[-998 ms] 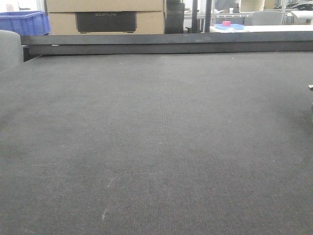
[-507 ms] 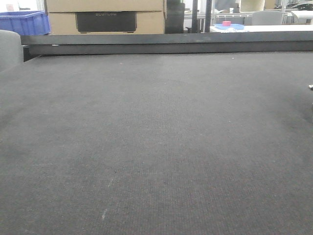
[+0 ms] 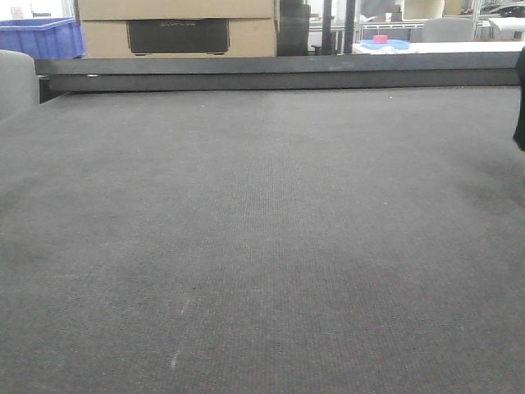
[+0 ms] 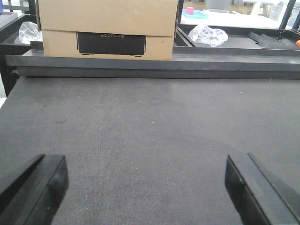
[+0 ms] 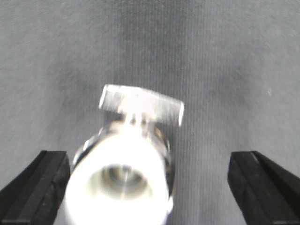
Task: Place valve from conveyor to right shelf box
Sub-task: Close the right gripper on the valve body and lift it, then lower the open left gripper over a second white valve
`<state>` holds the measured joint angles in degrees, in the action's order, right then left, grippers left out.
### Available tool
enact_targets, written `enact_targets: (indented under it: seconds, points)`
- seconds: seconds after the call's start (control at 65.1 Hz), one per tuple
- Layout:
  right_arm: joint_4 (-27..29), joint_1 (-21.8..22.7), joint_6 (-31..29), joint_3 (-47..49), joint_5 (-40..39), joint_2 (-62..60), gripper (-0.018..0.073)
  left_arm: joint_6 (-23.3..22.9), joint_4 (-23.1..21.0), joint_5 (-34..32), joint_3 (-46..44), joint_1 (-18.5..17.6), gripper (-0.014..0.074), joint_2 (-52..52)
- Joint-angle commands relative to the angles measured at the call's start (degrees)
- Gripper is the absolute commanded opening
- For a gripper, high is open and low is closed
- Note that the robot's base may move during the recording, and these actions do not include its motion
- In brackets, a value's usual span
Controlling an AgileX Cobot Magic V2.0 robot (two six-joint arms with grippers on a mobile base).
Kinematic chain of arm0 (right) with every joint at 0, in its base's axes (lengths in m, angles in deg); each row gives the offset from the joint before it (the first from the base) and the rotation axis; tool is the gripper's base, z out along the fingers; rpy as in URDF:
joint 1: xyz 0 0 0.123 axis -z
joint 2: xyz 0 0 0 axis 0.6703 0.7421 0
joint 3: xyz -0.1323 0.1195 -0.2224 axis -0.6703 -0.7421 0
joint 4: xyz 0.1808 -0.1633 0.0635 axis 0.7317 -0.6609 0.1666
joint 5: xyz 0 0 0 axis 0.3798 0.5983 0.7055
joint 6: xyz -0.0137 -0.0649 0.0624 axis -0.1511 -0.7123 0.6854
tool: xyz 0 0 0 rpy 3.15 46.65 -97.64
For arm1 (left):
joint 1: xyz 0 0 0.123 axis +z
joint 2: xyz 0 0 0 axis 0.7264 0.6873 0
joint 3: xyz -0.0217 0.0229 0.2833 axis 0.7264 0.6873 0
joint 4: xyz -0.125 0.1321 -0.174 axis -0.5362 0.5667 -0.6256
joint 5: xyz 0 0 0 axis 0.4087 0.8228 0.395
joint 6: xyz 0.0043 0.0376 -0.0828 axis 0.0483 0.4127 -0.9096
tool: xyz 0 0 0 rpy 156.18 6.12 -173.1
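The valve point(image 5: 122, 178), shiny metal with a wide white port facing the camera and a flat lever handle point(image 5: 140, 105) on top, lies on the dark grey conveyor point(image 5: 211, 56). My right gripper point(image 5: 147, 183) is open around it; the valve sits close to the left finger point(image 5: 42, 187) and well apart from the right one. In the front view only a dark part of the right arm point(image 3: 520, 98) shows at the right edge, and the valve is hidden there. My left gripper point(image 4: 145, 183) is open over bare conveyor point(image 4: 150, 126). The right shelf and its box are out of view.
A dark rail point(image 3: 279, 72) bounds the belt's far edge. Behind it stand a cardboard box with a black unit point(image 3: 176, 29), a blue crate point(image 3: 41, 37) and crumpled plastic bags point(image 4: 208, 35). A grey rounded object point(image 3: 15, 82) sits at the left edge.
A dark part of my right arm has come into the front view at the right edge, covering the small metal piece that showed there before. The belt looks the same.
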<state>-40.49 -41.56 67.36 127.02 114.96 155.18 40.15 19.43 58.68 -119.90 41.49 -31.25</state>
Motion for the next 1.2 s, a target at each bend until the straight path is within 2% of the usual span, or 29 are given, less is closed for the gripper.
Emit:
enact_targets:
  seconds: [0.0, 0.368, 0.461, 0.522, 0.629, 0.829, 1.182]
  points:
    - [-0.55, 0.38, -0.19, 0.59, -1.81, 1.02, 0.0568, -0.33, -0.44, -0.16, -0.55, -0.4, 0.0582, 0.01]
    - [-0.55, -1.64, -0.19, 0.59, -4.17, 2.71, 0.0568, -0.33, -0.44, 1.74, -0.55, -0.4, 0.0582, 0.01]
    - [-0.55, -1.64, -0.19, 0.59, -4.04, 2.71, 0.0536, -0.33, -0.44, 1.87, -0.55, -0.4, 0.0582, 0.01]
    - [-0.55, -1.64, -0.19, 0.59, -3.8, 2.71, 0.0483, -0.33, -0.44, 1.87, -0.55, -0.4, 0.0582, 0.01]
    - [-0.55, -1.64, -0.19, 0.59, -2.66, 2.71, 0.0301, -0.33, -0.33, 2.04, -0.55, -0.4, 0.0582, 0.01]
    - [-1.73, -1.64, -0.19, 0.59, 0.33, 2.71, -0.0163, -0.33, 0.02, 1.99, -0.55, -0.4, 0.0582, 0.01]
    - [-0.92, -1.64, -0.19, 0.33, -0.33, -9.45, -0.0154, -0.33, -0.09, 7.95, -1.0, 0.41, 0.0582, 0.13]
